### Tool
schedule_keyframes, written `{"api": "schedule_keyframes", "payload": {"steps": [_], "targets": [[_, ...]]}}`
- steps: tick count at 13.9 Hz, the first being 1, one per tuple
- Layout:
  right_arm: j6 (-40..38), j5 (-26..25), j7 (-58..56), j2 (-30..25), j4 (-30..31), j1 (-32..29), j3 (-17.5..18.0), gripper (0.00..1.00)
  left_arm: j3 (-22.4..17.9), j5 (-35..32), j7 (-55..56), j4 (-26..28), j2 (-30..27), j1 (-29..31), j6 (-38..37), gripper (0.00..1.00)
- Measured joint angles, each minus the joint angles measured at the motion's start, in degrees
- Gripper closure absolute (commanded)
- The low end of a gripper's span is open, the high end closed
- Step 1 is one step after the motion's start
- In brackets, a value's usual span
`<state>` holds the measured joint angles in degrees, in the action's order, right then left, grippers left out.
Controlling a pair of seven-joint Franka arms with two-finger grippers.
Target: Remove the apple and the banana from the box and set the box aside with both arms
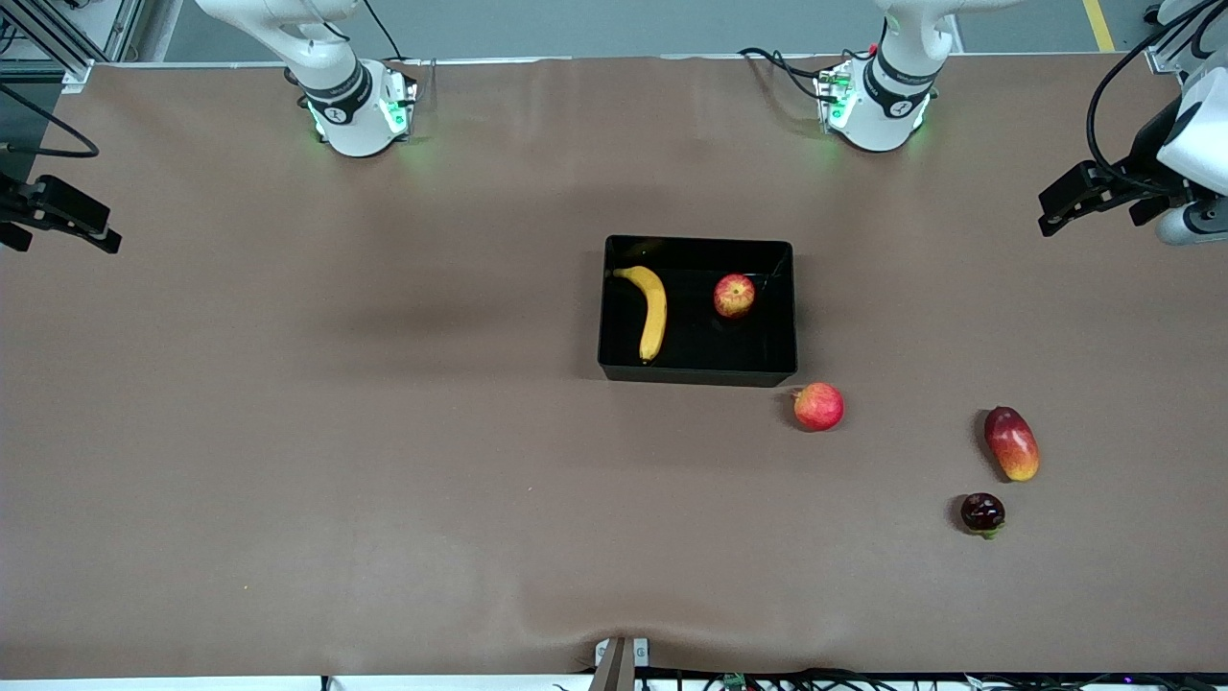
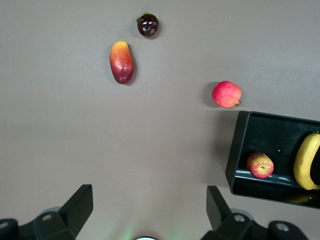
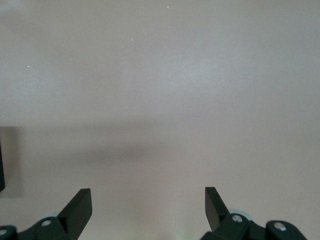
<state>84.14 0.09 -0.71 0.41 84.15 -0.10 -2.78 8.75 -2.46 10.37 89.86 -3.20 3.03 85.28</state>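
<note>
My left gripper [image 2: 145, 210] and right gripper [image 3: 148, 207], both spread and empty, hang high off the glossy black plastic box [image 1: 614, 365]. Inside lie the mottled red apple [image 1: 734, 295] and curved yellow banana [image 1: 652, 312]. I might grab the evenly pink-red apple [image 1: 818, 406] just outside the box's corner instead.

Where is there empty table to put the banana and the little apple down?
Bare table runs from the box toward the right arm's end. Another wide bare strip lies nearer the camera. Crowded: toward the left arm's end, with the pink apple, mango and dark fruit.
</note>
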Motion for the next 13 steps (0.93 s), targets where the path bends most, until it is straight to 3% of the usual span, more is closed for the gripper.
{"api": "schedule_keyframes", "payload": {"steps": [7, 13], "targets": [[2.12, 0.00, 0.01, 1.52, 0.00, -0.03, -0.04, 0.00, 0.69, 0.02, 0.36, 0.20, 0.96, -0.58, -0.51, 0.00], [2.13, 0.00, 0.00, 1.52, -0.21, -0.06, -0.10, 0.00, 7.69, 0.19, 17.00, 1.03, 8.26, -3.71, 1.69, 0.00]]}}
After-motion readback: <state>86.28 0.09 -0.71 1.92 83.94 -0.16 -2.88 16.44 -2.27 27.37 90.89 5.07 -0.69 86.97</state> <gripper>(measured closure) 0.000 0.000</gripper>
